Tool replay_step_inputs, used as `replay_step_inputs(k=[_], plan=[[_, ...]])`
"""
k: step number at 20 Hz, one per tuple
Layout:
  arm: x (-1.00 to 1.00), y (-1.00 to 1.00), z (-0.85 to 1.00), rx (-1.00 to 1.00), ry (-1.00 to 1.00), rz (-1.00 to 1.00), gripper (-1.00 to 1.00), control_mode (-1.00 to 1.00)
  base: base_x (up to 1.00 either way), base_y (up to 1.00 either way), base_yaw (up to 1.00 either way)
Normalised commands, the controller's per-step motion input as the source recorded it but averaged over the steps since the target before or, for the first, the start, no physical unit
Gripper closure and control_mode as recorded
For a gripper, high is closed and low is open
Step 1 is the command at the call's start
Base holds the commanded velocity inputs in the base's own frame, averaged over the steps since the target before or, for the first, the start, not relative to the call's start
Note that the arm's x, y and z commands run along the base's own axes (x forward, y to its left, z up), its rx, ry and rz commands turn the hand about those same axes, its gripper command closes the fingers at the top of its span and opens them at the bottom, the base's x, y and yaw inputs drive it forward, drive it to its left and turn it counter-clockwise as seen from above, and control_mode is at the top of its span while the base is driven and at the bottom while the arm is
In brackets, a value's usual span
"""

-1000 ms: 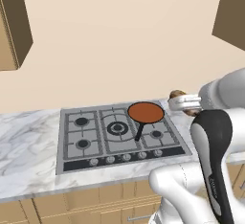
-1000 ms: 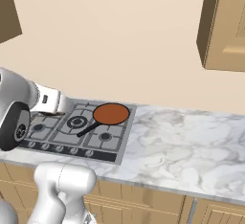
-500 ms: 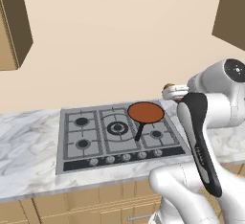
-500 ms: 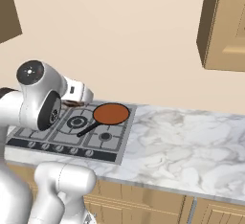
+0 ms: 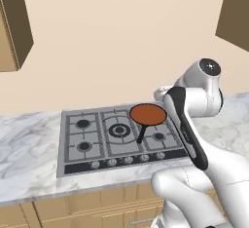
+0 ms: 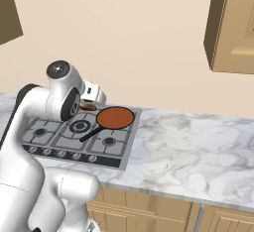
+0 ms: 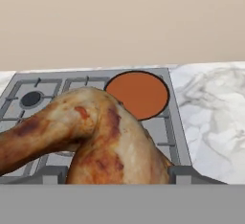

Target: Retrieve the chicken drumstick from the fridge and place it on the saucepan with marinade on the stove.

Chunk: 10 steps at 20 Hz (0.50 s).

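The arm has swung up and round toward the stove (image 5: 121,134), which lies ahead of and below the tool (image 7: 115,175) on the marble surface (image 6: 198,142). The pan (image 7: 137,94) of marinade sits just beyond the tool, so release is near. The tool grips the drumstick (image 7: 91,132).

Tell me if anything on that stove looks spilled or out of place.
Nothing stands out. The saucepan sits level on a rear burner of the stove, marinade contained. The hand holds the chicken drumstick.

The chicken drumstick (image 7: 95,137) hides part of the stove (image 7: 177,122) and runs off frame.
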Motion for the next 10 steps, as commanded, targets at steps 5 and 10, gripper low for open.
replay_step_inputs(k=[5, 10], plan=[[0.49, 0.00, -0.37, 0.00, 0.12, 0.00, 1.00, -1.00, 0.00, 0.00, 0.00], [0.48, 0.00, -0.31, 0.00, 0.05, 0.00, 1.00, -1.00, 0.00, 0.00, 0.00]])
